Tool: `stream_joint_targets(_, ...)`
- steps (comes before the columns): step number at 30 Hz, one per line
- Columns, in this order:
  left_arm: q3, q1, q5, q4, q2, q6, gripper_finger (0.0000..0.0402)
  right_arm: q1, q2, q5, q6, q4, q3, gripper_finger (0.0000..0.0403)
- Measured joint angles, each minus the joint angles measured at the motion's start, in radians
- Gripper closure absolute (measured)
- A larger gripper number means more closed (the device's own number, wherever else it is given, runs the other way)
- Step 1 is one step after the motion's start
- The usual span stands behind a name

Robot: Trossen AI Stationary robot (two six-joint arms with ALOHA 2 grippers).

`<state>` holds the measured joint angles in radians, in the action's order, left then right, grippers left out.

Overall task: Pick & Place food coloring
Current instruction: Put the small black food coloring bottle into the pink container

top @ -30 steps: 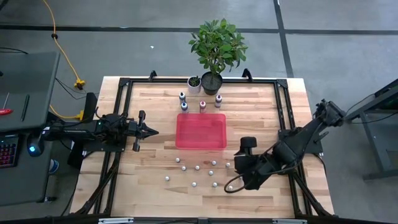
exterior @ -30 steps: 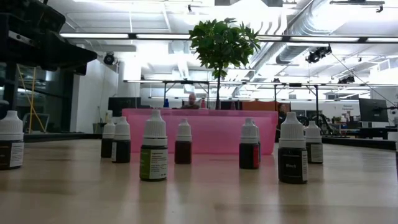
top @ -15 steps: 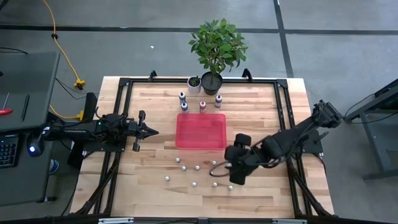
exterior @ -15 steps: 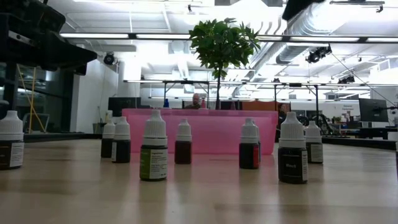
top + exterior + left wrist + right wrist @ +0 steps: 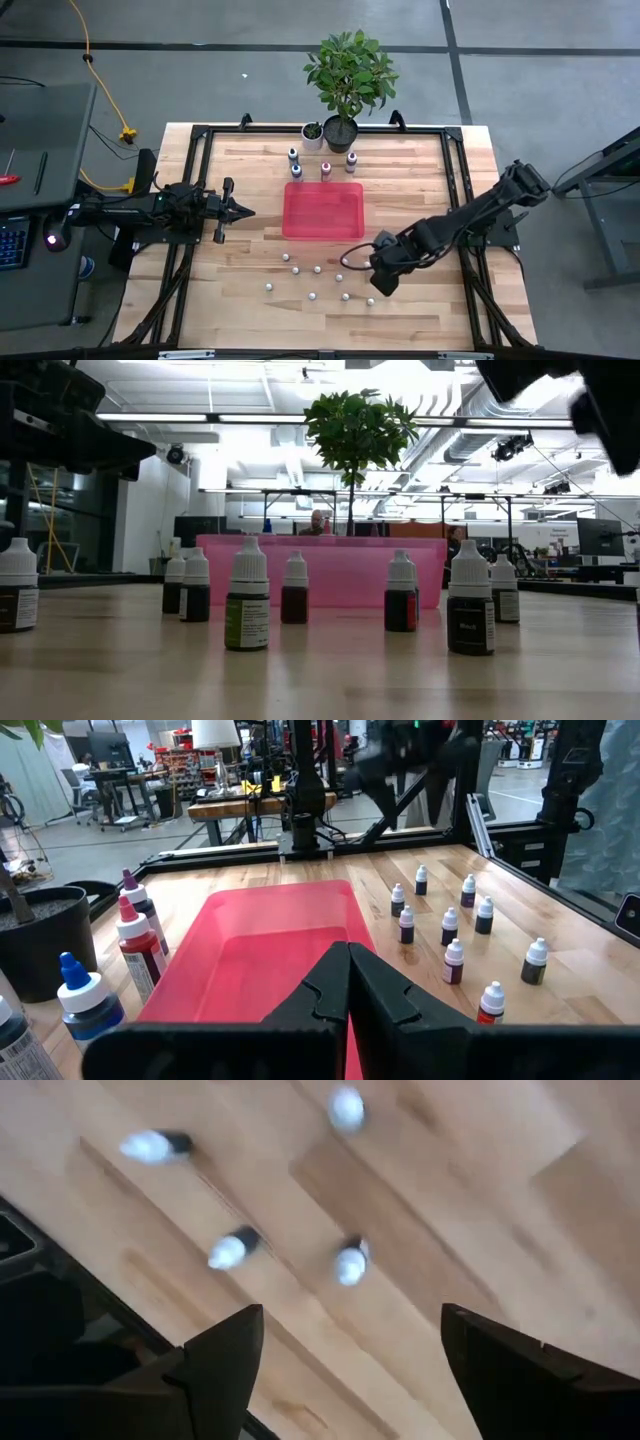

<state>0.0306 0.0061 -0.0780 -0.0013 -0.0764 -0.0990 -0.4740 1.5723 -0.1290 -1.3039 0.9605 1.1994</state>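
The right tool (image 5: 396, 277), spread wide and empty, hangs above the tiny white-capped food coloring bottles (image 5: 344, 277) on the wooden counter (image 5: 420, 180); descending off-centre could topple close-standing neighbours

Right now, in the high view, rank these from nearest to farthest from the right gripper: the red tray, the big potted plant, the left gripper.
From the right gripper, open above the small bottles:
1. Red tray, just beyond it, mid-table.
2. Left gripper, shut, across the table past the tray's left edge.
3. Big potted plant, at the table's far edge.
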Motion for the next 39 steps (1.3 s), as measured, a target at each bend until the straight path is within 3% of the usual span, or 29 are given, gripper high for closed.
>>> stream_joint_targets(6, 0.0, 0.0, 0.0, 0.0, 0.0, 0.0, 0.0401, 0.0, 0.0, -0.014, -0.089, -0.222, -0.137, 0.0109)
stream_joint_targets(14, 0.0, 0.0, 0.0, 0.0, 0.0, 0.0, 0.0401, -0.004, 0.028, -0.031, -0.076, -0.227, -0.168, 0.0109)
stream_joint_targets(27, 0.0, 0.0, 0.0, 0.0, 0.0, 0.0, 0.0401, -0.056, 0.131, 0.023, 0.167, -0.237, -0.115, 0.0109)
stream_joint_targets(36, 0.0, 0.0, 0.0, 0.0, 0.0, 0.0, 0.0401, -0.102, 0.131, 0.171, 0.417, -0.227, -0.117, 0.0109)
stream_joint_targets(39, 0.0, 0.0, 0.0, 0.0, 0.0, 0.0, 0.0401, -0.112, 0.131, 0.176, 0.483, -0.225, -0.117, 0.0109)
